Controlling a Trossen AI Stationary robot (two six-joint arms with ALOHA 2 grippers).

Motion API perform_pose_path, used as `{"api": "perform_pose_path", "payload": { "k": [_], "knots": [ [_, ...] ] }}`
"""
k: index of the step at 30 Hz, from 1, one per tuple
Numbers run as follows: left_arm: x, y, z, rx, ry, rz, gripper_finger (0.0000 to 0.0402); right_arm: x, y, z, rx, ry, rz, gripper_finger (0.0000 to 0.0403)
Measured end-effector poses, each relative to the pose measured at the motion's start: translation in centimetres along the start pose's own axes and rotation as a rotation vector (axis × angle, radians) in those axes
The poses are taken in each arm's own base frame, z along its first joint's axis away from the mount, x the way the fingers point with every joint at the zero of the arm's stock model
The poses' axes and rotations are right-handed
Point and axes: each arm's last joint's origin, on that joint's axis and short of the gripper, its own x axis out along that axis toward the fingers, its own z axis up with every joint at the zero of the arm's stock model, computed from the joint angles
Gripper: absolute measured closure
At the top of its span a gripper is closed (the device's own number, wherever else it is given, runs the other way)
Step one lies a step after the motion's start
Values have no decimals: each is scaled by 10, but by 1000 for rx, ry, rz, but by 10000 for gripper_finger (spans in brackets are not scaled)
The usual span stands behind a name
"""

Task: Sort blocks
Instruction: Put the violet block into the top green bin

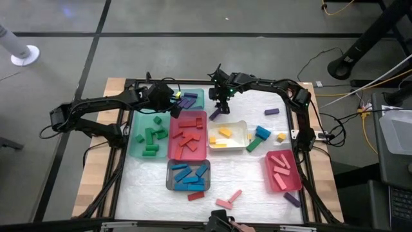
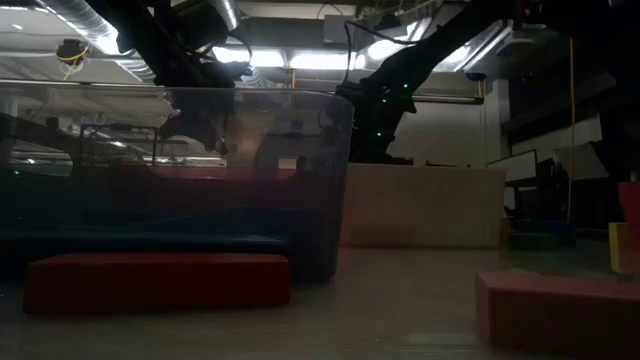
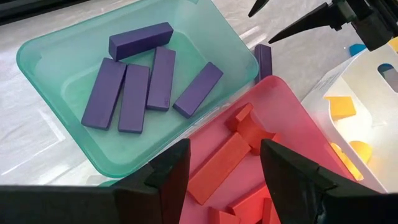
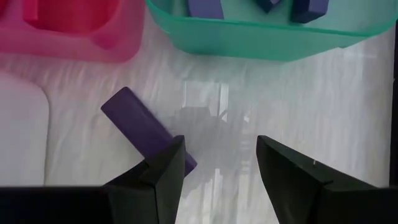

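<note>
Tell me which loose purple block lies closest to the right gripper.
The purple block beside the red tray, directly under the open right gripper. The other loose purple blocks, one near the table's right side and one below the pink tray, lie farther off.

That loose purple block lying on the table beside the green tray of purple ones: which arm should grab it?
The right one, probably. Its open hand hangs just over the purple block, which lies on the table beside the green tray. The left hand, also open, sits over the red tray, farther from it.
</note>
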Motion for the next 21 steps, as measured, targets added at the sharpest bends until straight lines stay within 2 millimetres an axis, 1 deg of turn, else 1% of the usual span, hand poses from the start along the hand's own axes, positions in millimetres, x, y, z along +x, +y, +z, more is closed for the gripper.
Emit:
{"api": "perform_pose_path", "payload": {
  "k": [7, 10, 14, 17, 21],
  "knots": [
    [0, 0, 0, -1, 0, 0, 219, 0, -1, 1, -4, -13, -9, 205],
    [0, 0, 0, -14, 0, 0, 219, 3, -1, 1, -4, -24, 1, 205],
    [0, 0, 0, -21, 0, 1, 219, 17, -1, -3, 4, -19, 50, 205],
    [0, 0, 0, -19, 0, 1, 219, 28, -2, -6, 7, -6, 49, 205],
    [0, 0, 0, -19, 0, 0, 219, 32, -1, -10, 18, 22, 75, 205]
  ]
}}
